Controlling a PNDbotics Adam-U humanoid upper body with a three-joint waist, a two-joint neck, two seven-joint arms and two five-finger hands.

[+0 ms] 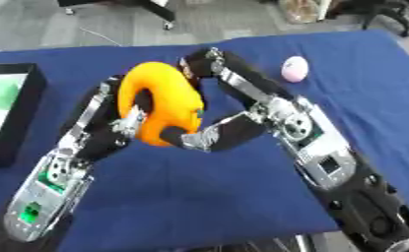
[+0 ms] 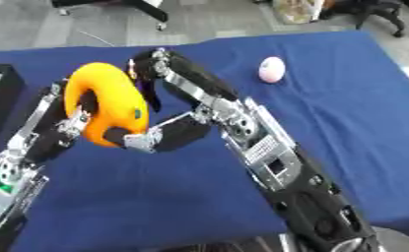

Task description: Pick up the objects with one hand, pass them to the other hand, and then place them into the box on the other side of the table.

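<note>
Over the blue desk [image 1: 242,197] both hands meet on the orange ring [image 1: 160,101], held aloft mid-handover: the right hand [image 1: 209,61] grips its right side, the left hand [image 1: 125,123] seemingly threaded through, box [image 1: 22,118] waiting left

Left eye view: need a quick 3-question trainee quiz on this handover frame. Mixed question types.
1. True or false: the orange ring-shaped toy lies flat on the blue table.
2. Which hands touch the orange toy? A) only the left hand B) only the right hand C) both
3. Fill in: the pale pink egg-shaped object sits on the table on the robot's ____ side, while the black box is at the left edge.

Key:
1. False; it is held up between the hands, above the cloth.
2. C; fingers of both hands are on the toy.
3. right
</note>
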